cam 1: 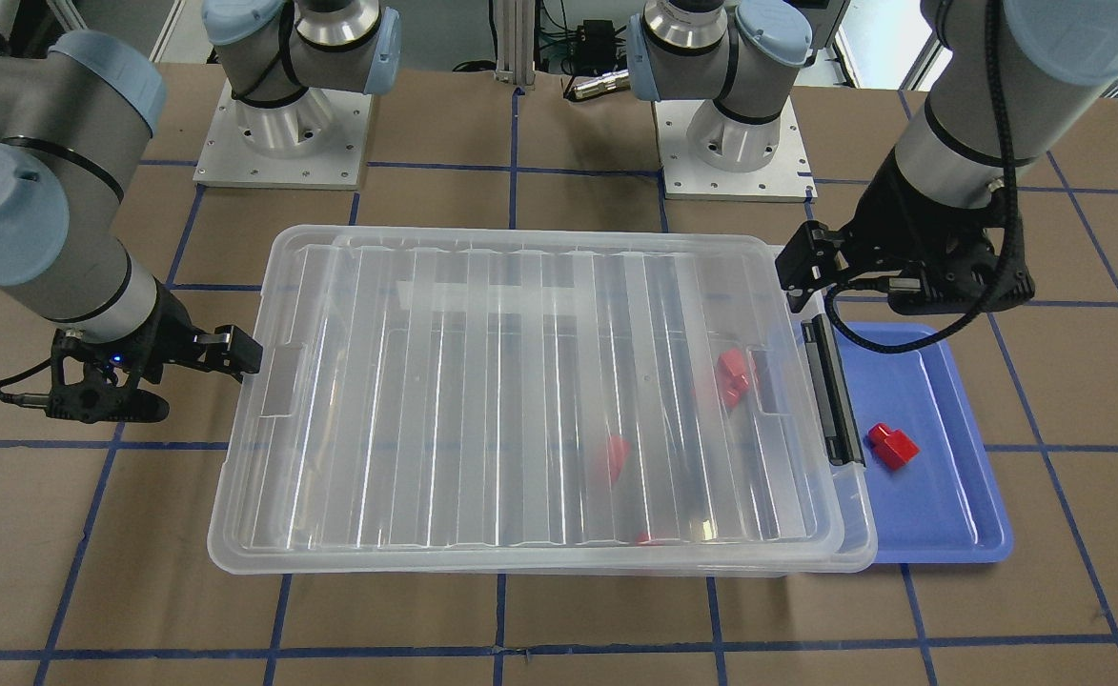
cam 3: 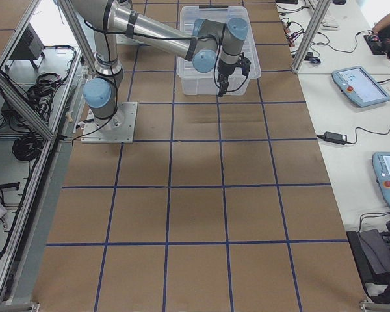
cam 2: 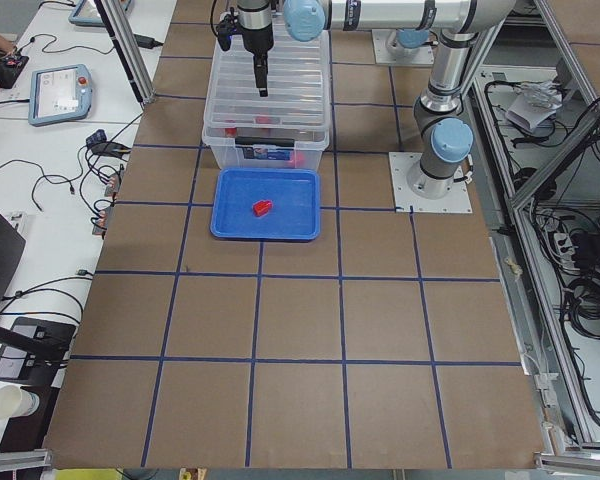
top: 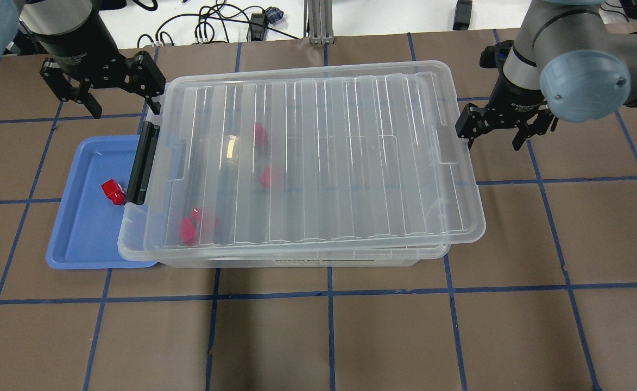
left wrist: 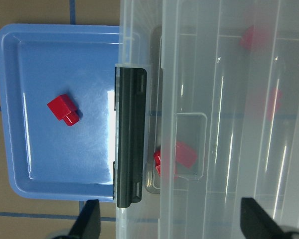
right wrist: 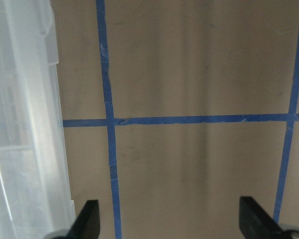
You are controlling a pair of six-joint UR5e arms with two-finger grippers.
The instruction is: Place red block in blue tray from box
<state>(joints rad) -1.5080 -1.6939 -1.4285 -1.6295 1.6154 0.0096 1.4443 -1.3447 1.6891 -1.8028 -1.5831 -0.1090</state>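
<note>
The left gripper and right gripper are seen wide open, empty. The red block is judged light, rigid, slick; its flat sides are best pinched.

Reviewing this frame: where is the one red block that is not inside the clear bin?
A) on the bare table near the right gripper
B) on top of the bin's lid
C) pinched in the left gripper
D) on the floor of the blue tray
D: the red block lies loose on the floor of the blue tray, close to the black latch of the box, with no gripper touching it.
</note>
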